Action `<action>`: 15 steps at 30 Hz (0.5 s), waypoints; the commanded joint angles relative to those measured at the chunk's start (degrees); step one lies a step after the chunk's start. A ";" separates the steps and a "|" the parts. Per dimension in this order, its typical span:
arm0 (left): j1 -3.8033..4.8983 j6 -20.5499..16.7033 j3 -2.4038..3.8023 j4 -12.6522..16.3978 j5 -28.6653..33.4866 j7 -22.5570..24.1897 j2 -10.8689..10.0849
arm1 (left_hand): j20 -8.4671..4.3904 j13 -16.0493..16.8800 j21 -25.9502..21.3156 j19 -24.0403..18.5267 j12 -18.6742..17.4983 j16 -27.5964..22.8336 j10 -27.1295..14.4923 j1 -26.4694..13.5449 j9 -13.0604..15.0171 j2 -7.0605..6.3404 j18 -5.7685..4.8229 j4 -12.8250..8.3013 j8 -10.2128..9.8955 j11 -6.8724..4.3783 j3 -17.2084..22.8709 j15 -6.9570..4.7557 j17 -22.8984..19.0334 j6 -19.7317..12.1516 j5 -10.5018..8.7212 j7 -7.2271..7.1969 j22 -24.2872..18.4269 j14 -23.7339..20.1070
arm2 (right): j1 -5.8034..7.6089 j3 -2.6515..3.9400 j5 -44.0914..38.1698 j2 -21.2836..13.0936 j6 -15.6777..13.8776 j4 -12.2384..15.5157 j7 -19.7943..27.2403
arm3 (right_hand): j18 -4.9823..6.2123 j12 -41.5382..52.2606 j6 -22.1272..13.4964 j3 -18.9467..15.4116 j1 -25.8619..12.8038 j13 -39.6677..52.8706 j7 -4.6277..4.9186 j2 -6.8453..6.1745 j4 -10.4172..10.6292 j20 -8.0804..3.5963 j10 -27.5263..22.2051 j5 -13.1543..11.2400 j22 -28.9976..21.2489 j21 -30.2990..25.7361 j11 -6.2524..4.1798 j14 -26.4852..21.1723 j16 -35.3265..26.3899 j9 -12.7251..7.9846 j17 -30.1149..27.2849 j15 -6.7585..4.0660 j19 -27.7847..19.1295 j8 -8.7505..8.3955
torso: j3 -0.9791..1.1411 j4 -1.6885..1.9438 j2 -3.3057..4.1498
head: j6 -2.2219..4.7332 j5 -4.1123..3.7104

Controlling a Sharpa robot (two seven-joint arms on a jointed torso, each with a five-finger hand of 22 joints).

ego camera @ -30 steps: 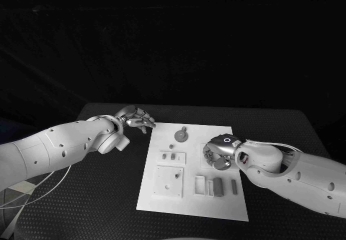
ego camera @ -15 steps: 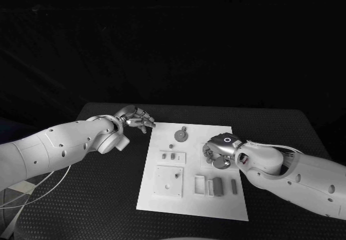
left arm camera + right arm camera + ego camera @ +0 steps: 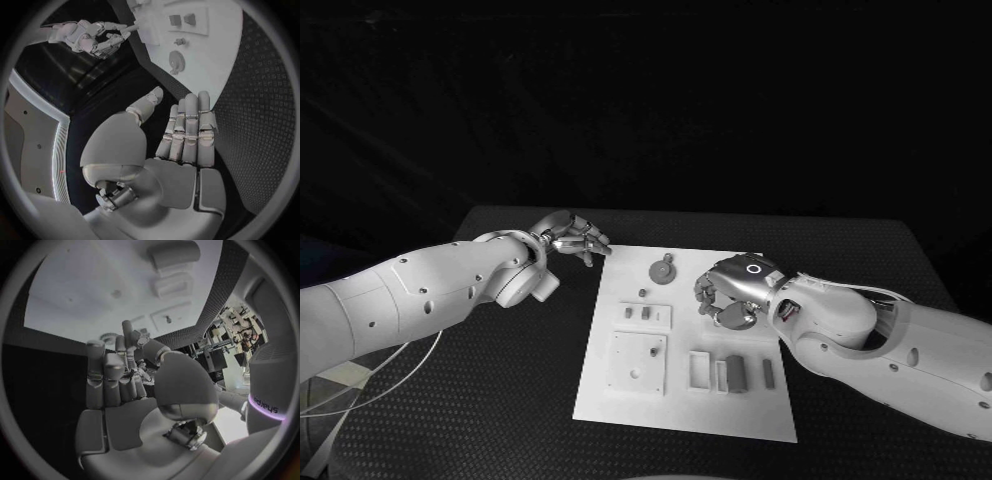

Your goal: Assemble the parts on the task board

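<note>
The task board lies in the middle of the black table, its long sides running toward the robot. On it, a round part with a small tab sits near the far edge, a small plate with two short parts lies below it toward the left long edge, a larger square plate follows nearer the robot, and two open slot frames, a block and a thin bar stand in a row along the right half of the near edge.

The right hand hangs over the board's right side, between the round part and the slot frames, fingers curled downward. It most likely has hold of something, though its palm hides what lies beneath, and the right wrist view does not show it clearly.

The left hand hovers off the board beside its far-left corner, fingers loosely spread and holding nothing, as the left wrist view confirms.

The step in hand seems to be picking or seating a part under the right hand. The next move likely calls for a precise alignment; the neighbouring pieces crowd that approach.
</note>
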 commanded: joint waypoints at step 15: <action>0.07 0.33 0.04 0.14 0.34 0.52 0.62 | 0.08 0.10 -0.31 0.51 0.31 -0.24 0.03 -0.55 -0.08 0.22 1.05 0.06 0.23 0.32 -0.18 -0.01 0.12 -0.38 -0.11 0.05 -0.07 -0.01 | -1.24 -0.96 3.11 9.08 1.18 -0.01 1.65 | 4.91 0.17 0.66 0.25 0.58 0.14 0.05 0.54 0.08 -0.18 3.07 0.20 1.16 0.21 -0.91 -0.46 0.34 0.70 0.04 -0.80 0.38 0.36 | -0.05 0.06 -0.01 | -0.38 1.25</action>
